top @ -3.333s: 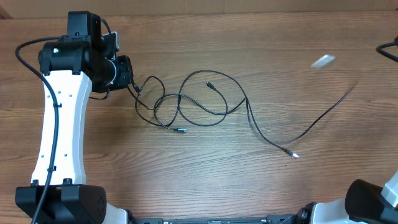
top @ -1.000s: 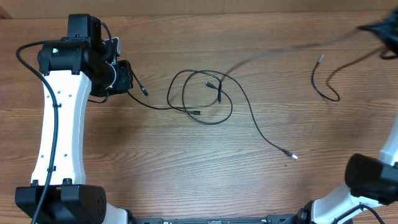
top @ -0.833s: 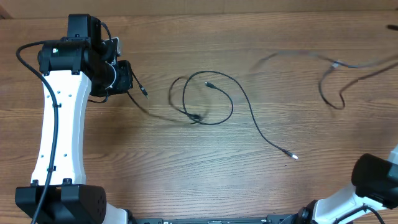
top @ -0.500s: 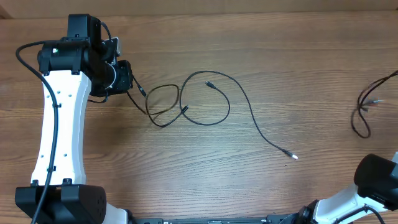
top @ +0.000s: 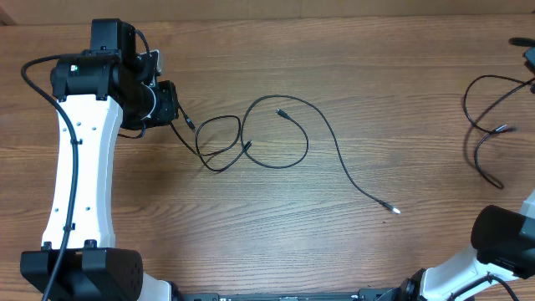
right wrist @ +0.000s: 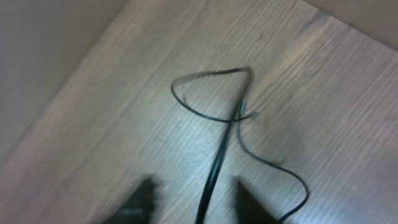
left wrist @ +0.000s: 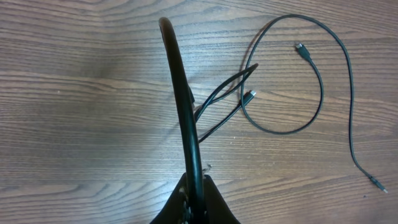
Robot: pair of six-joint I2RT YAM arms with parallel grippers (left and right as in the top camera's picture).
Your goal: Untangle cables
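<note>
Left gripper (top: 173, 107) clamped on short cable (top: 209, 165), whose loop overlaps the long cable (top: 334, 149) curled mid-table (top: 251, 234). Third cable (right wrist: 219, 163) lies at far right edge, running through right gripper (right wrist: 196, 205): fingers blurred, parted.

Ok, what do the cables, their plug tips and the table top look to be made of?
Cables: thin black cords, apparently rubber or plastic sheathed, matte; they lie in soft loops. Plug tip: pale and shiny, probably metal. Table: brown wood grain, smooth with slight sheen; solid wood or laminate cannot be told.
</note>
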